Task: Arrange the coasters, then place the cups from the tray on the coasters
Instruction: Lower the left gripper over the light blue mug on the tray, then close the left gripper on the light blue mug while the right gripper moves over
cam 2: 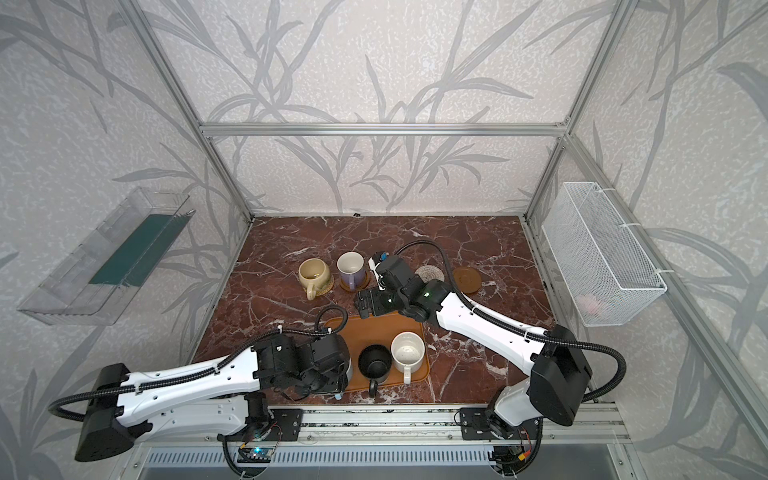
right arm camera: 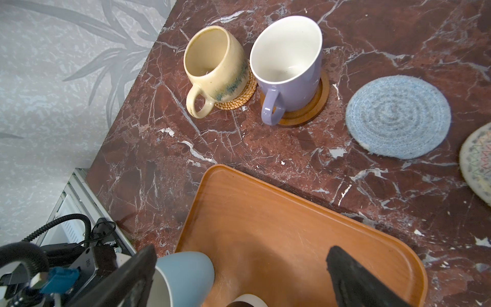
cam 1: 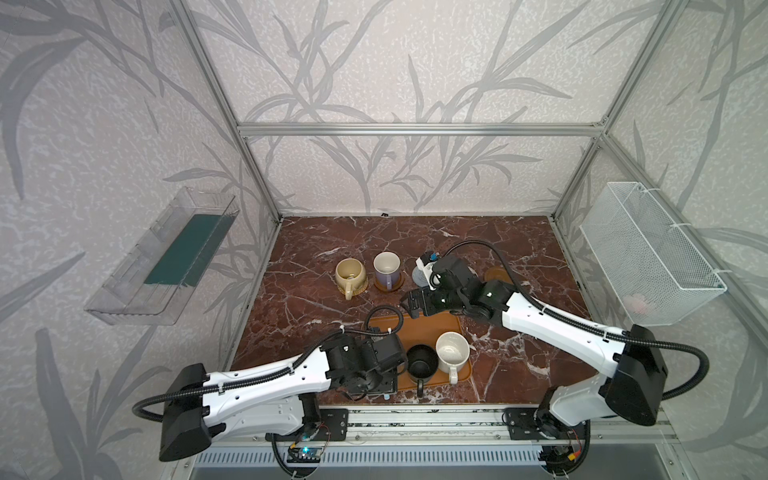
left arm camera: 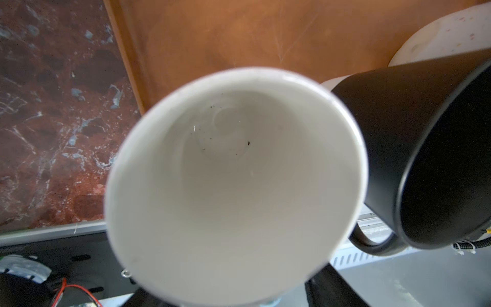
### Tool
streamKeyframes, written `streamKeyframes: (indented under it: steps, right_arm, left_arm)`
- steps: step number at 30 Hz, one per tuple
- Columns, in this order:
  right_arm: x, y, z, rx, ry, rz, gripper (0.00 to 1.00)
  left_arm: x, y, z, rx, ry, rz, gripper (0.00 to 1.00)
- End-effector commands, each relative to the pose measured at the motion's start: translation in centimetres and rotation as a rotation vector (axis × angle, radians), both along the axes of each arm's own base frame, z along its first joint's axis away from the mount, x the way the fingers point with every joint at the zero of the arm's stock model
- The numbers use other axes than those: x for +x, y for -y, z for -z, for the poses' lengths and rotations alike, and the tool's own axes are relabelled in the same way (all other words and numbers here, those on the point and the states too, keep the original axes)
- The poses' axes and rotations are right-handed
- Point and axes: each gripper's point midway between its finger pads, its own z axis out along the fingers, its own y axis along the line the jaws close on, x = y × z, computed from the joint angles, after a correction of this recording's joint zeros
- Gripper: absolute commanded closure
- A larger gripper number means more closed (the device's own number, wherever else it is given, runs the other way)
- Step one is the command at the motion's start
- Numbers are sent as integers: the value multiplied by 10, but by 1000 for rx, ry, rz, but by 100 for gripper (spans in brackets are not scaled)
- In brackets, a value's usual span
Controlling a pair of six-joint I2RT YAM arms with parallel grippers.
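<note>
The left gripper [cam 1: 386, 370] is partly open, but we cannot tell whether it is moving; the right gripper [right arm camera: 241, 251] is spread. Let us clamp the light blue cup [left arm camera: 233, 186] squarely

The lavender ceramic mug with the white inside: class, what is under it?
A smooth brown round coaster lies under the lavender mug, its rim showing around the base. The coaster's middle is covered by the mug.

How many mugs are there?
5. Beige mug and lavender mug on coasters; black mug, white mug and light blue mug on the tray, the last half hidden by the left arm.
</note>
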Motion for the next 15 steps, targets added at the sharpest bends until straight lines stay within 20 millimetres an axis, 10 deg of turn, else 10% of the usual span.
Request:
streamKeyframes:
  steps: [1, 15]
  right_arm:
    - [-2, 4, -2, 7, -5, 9, 0]
    - [-2, 3, -1, 9, -20, 14, 1]
  left_arm:
    - [1, -10, 5, 37, 3, -25, 39]
    - [16, -18, 4, 70, 26, -49, 59]
